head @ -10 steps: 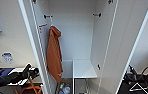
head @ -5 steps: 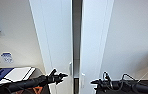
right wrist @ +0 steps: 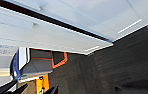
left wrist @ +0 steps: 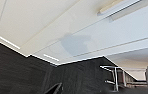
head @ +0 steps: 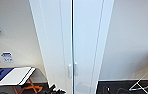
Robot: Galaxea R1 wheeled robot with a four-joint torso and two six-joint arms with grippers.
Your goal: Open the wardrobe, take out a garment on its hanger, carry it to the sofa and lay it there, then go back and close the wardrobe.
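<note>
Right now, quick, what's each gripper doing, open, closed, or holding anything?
Left gripper: low in front of the shut wardrobe; open or closed cannot be told.
Right gripper: low beside the wardrobe; cannot be told either.

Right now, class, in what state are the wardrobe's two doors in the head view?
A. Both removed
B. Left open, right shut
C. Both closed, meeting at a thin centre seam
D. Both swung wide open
C: the wardrobe shows its two white doors drawn together along a narrow dark centre line, with the pair of small vertical handles side by side at the seam and no interior visible.
</note>
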